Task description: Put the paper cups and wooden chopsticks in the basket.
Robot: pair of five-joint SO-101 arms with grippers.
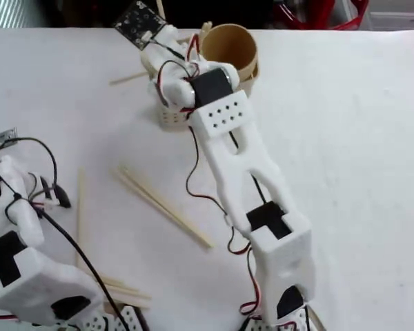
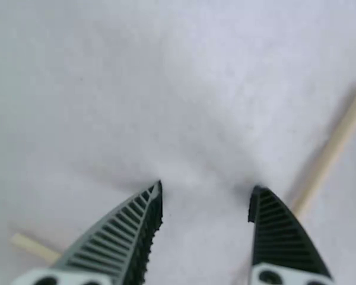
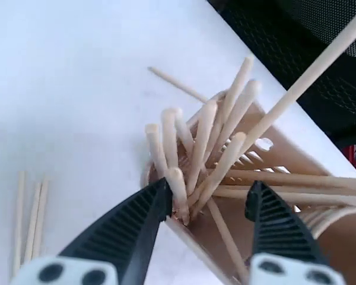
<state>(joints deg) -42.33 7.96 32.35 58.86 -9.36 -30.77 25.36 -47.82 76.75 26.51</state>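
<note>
Well, my right pincer (image 3: 210,187) gapes wide just over the basket (image 3: 288,163), which bristles with wooden chopsticks (image 3: 203,139). My left pincer (image 2: 207,189) hangs spread wide above the table (image 2: 166,89).

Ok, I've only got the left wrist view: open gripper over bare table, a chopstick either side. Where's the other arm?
Observer: The right gripper is open over the basket, which holds a bunch of chopsticks.
Operator: Any cup?
Observer: A stack of paper cups stands near the table's far edge by that arm; whether it's in the basket, I can't tell.
Operator: Loose sticks elsewhere?
Observer: A pair lies between the two arms.
</note>
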